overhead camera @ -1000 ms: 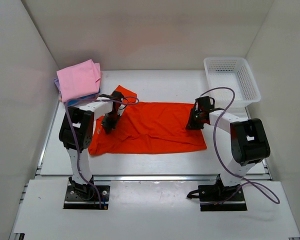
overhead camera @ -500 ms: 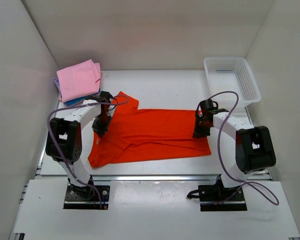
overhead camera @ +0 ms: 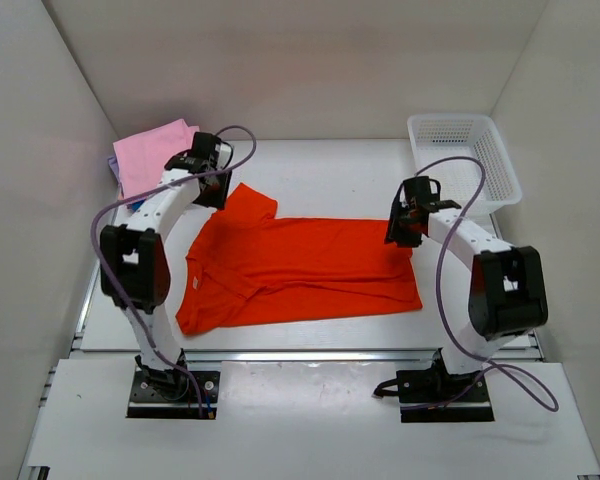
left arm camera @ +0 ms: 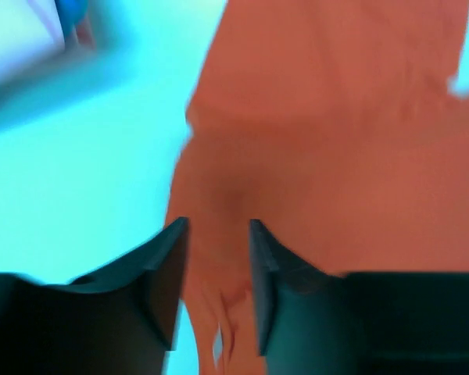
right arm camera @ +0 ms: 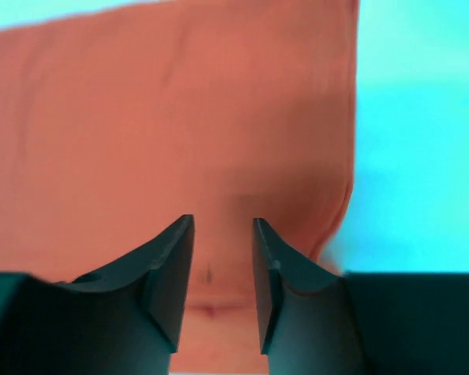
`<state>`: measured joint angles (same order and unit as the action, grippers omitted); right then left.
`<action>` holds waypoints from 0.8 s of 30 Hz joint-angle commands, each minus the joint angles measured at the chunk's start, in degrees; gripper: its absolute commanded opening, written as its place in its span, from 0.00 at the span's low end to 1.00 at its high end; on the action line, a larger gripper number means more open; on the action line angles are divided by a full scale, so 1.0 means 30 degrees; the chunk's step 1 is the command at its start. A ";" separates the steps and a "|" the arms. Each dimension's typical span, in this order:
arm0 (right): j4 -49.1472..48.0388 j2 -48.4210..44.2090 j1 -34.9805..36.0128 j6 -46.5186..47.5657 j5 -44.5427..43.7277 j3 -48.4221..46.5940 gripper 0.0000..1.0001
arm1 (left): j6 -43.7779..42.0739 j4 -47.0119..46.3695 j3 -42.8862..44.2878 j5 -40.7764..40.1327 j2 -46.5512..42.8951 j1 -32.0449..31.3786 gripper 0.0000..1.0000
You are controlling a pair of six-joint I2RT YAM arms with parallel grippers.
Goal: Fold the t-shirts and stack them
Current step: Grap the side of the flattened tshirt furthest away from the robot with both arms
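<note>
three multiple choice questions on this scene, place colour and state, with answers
1. Where is the white plastic mesh basket? A back left B back right C near left
2. What colour is the topmost folded cloth t-shirt at back left? A green B yellow C pink
3. The right gripper over the bright orange cloth t-shirt is: A open B shut on cloth C out of view
Answers: B, it sits in the far right corner; C, pink cloth lies on top; A, its jaws stand apart.

The spread t-shirt lies in the middle of the table. Behind it to the left sits a stack of folded t-shirts, seemingly several; the mesh basket stands at the far right.
</note>
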<state>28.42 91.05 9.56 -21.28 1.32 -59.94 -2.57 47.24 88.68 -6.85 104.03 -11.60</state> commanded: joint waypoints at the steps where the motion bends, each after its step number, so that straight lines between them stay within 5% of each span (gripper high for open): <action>1: -0.0804 0.1727 -0.0024 0.0208 -0.2135 -0.1928 0.36 | 0.0182 -0.2122 0.1839 -0.0557 0.2288 0.0321 0.52; 8: -0.1416 0.3720 -0.0228 -0.0114 -0.2785 -0.4068 0.49 | 0.0328 -0.2448 0.5763 0.0174 0.7094 0.0320 0.59; 17: -0.0832 0.5422 -0.0404 -0.0318 -0.3370 -0.5888 0.50 | 0.0592 -0.1334 0.9430 0.0496 1.0674 0.0496 0.63; 20: -0.0832 0.5628 -0.0376 -0.0524 -0.3575 -0.6033 0.50 | 0.0563 -0.0633 1.0281 0.1022 1.1465 0.0642 0.47; 24: -0.0367 0.6154 -0.0463 -0.0758 -0.3779 -0.6792 0.50 | 0.0475 0.0216 1.0895 0.1376 1.2110 0.0731 0.47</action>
<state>27.29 108.68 8.45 -22.46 -7.73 -76.79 -1.02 44.01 119.35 -4.75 139.33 -9.89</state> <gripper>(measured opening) 0.499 0.464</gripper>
